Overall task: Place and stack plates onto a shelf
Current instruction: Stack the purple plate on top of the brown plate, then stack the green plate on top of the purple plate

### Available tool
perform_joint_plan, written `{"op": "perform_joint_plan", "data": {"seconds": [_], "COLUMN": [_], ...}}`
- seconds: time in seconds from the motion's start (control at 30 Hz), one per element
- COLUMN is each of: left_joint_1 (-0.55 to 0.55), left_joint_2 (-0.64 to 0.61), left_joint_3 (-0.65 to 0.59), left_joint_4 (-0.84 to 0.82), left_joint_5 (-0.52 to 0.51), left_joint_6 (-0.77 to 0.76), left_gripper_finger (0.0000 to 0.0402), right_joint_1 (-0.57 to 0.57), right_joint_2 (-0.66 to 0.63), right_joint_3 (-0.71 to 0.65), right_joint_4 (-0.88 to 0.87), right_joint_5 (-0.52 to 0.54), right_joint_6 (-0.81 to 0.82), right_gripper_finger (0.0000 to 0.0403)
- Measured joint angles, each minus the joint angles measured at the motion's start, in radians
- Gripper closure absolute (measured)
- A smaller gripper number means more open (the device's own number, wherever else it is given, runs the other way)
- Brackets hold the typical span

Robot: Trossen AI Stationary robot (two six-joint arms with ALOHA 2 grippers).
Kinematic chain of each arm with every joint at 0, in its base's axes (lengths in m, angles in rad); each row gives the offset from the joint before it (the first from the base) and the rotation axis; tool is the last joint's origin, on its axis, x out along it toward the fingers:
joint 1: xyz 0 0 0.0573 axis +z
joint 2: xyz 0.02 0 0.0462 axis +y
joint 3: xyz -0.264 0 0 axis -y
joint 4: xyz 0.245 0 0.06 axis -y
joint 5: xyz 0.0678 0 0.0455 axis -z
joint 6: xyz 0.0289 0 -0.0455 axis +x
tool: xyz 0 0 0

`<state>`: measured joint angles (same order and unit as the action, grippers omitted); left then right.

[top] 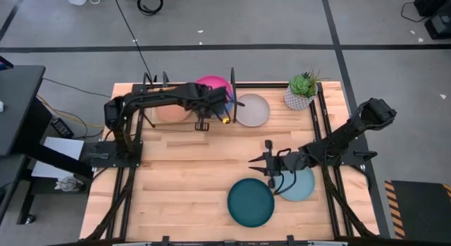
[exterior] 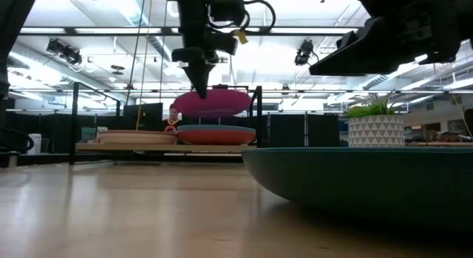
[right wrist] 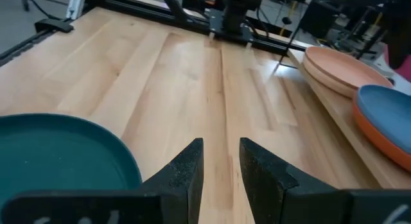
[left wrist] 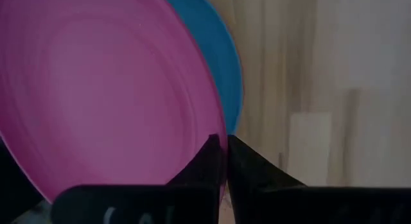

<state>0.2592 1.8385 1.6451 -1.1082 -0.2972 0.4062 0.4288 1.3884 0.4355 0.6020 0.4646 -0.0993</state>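
Nearest, the dark teal plate point(top: 251, 202) lies on the table point(top: 176, 175); just beside it the right gripper point(top: 262, 161) waits, fingers apart. Farther back, the left gripper point(exterior: 201, 84), fingers clamped on the pink plate point(exterior: 213, 103), hovers above the shelf's point(exterior: 111, 147) blue plate point(exterior: 216, 129). Next: lower level, release.

Left fingers point(left wrist: 217, 161) clamped, right fingers point(right wrist: 186, 169) apart

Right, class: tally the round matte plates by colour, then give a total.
Pink round matte plate: 1
Blue plate: 1
Rust-orange plate: 1
Peach plate: 1
Grey plate: 1
Dark teal plate: 1
Light blue plate: 1
Total: 7 visible
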Motion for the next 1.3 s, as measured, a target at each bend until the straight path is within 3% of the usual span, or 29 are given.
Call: {"op": "perform_joint_plan", "data": {"seconds": [0.27,0.47,0.8,0.93,1.07,1.3], "left_joint_1": [0.005,0.007,-0.015,-0.089,-0.204,-0.440], "left_joint_2": [0.061,0.112,0.113,0.111,0.110,0.118], "left_joint_3": [0.000,-0.001,0.014,0.050,0.051,0.011], "left_joint_4": [0.046,0.025,-0.012,-0.028,0.013,0.171], "left_joint_5": [0.038,-0.015,-0.018,-0.004,0.098,0.136], "left_joint_6": [0.025,0.022,-0.053,-0.082,-0.089,-0.055], "left_gripper_finger": [0.0387,0.0383,0.0255,0.0236,0.0240,0.0246], "right_joint_1": [0.064,0.096,0.113,0.113,0.113,0.113], "right_joint_2": [0.000,0.000,0.000,0.000,0.000,0.000], "right_joint_3": [0.000,0.000,0.000,0.000,0.000,0.000], "right_joint_4": [-0.011,-0.013,-0.024,-0.027,-0.039,-0.068], "right_joint_5": [0.096,0.139,0.172,0.172,0.173,0.175], "right_joint_6": [0.029,0.045,0.054,0.054,0.054,0.053], "right_gripper_finger": [0.0296,0.0296,0.0296,0.0296,0.0296,0.0296]}}
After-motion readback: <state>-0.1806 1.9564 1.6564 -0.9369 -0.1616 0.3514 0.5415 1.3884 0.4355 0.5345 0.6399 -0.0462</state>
